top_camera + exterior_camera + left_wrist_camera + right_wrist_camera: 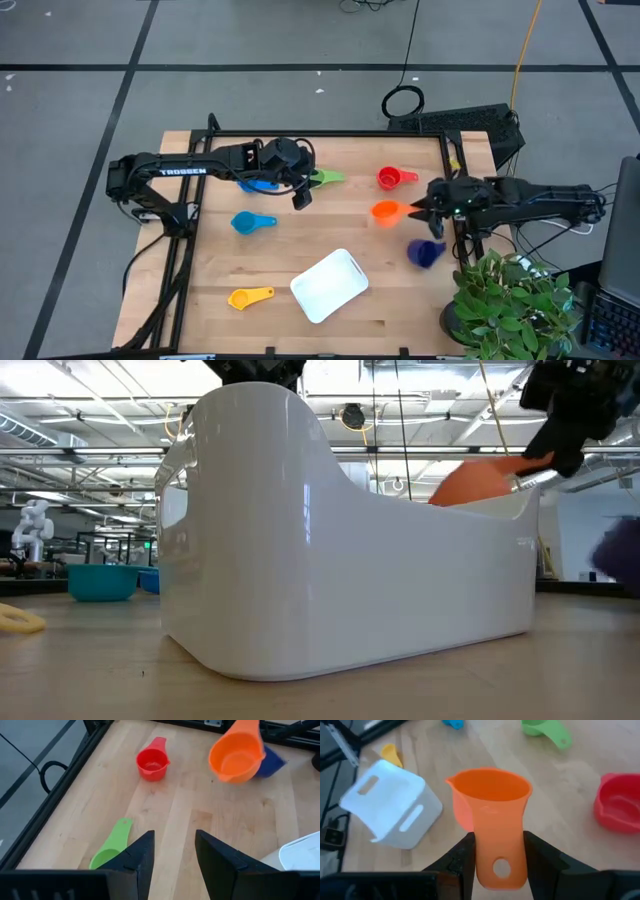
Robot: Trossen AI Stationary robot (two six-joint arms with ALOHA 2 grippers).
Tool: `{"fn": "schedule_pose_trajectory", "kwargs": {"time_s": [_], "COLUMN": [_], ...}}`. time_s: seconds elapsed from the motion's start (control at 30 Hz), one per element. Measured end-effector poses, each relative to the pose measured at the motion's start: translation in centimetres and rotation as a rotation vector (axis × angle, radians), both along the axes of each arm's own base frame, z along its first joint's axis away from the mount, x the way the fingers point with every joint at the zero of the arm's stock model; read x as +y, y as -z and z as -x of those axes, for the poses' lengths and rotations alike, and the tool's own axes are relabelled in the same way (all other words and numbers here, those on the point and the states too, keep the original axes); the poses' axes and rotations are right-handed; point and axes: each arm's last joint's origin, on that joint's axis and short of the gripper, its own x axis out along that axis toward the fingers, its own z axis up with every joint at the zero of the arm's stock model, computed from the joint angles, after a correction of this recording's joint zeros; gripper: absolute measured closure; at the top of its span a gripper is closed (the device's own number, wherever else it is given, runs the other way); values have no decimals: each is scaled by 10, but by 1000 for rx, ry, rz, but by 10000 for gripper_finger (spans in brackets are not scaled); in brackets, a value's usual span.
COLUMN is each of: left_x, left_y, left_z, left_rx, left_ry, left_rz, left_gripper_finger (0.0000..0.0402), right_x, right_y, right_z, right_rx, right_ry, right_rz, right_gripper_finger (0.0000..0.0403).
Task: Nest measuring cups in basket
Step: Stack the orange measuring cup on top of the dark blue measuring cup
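table (400,290): light wood, carrying the basket and the loose cups; both arms reach in from its left and right edges.

basket (329,285): white, lying near the front of the table, about midway across, turned at a slant so its long axis runs from near-left to far-right. It looks empty, so by my reading no cup is nested yet.

right tool (497,851): pinching the flat handle of the orange cup (386,211), which hangs in the air above the right-centre of the table, bowl pointing left, away from the arm.

key relation: the basket lies to the near-left of the held orange cup, well apart from it; the right arm is the one that carries it and its path runs diagonally toward the front. The cup's handle-to-bowl axis lies roughly left to right, across the basket's slant.

left tool (172,857): fingers spread with nothing between them, hovering over the far-left part of the table just beside the green cup (327,177), whose handle points right.

red cup (394,178): far of the orange cup, near it, resting on the table.

navy cup (426,252): near-right, below the right arm.

blue cups: one (252,222) left of centre, another (260,185) partly under the left arm.

yellow cup (250,297): near-left, just left of the basket, handle toward it.
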Motion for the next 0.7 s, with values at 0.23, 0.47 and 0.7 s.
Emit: {"fn": "schedule_pose_trajectory", "kwargs": {"time_s": [0.23,0.47,0.7], "left_x": [-2,-8,-12], "left_y": [0,0,0], "left_z": [0,-2,-2], "left_rx": [-1,-6,-8], "left_ry": [3,19,24], "left_rz": [4,6,16], "left_gripper_finger": [256,256,256], "right_x": [2,6,12], "right_y": [-29,-50,-47], "right_z": [22,41,41], "right_rx": [112,206,360], "right_ry": [-39,-109,-202], "right_rz": [-41,-183,-398], "right_gripper_finger": [282,282,282]}}
